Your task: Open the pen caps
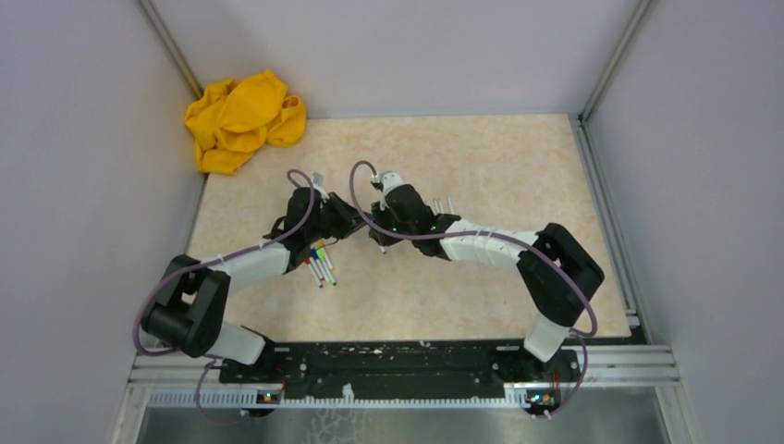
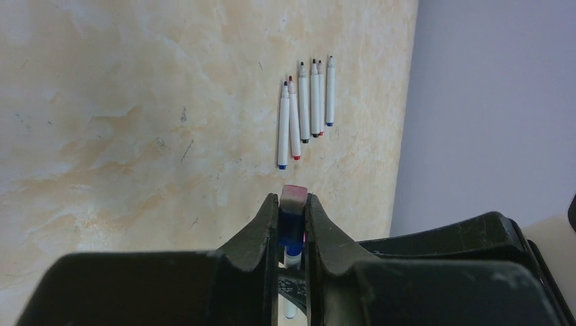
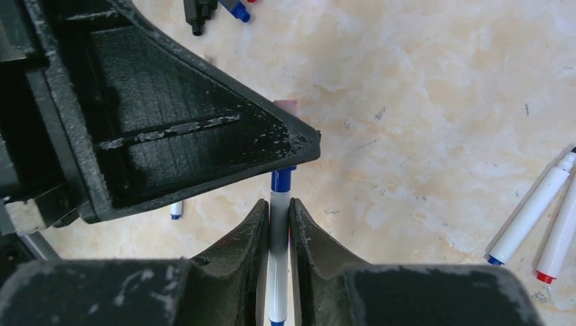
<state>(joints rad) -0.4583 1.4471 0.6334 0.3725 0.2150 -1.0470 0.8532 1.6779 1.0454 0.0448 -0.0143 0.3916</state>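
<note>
- The left gripper [image 2: 293, 200] has its jaws clenched on the blue cap [image 2: 292, 227], low centre of the left wrist view.
- The right gripper [image 3: 277, 204] has its jaws grasping the same pen's white barrel [image 3: 275, 285]. Cap and barrel look joined, so this pull seems unfinished.
- Six markers [image 2: 303, 102] lie in a row on the desk [image 2: 136, 136], upper centre, with bare tips: probably done.
- Left of centre in the top view, a bunch of pens [image 1: 320, 264] shows coloured caps, likely left to open.
</note>
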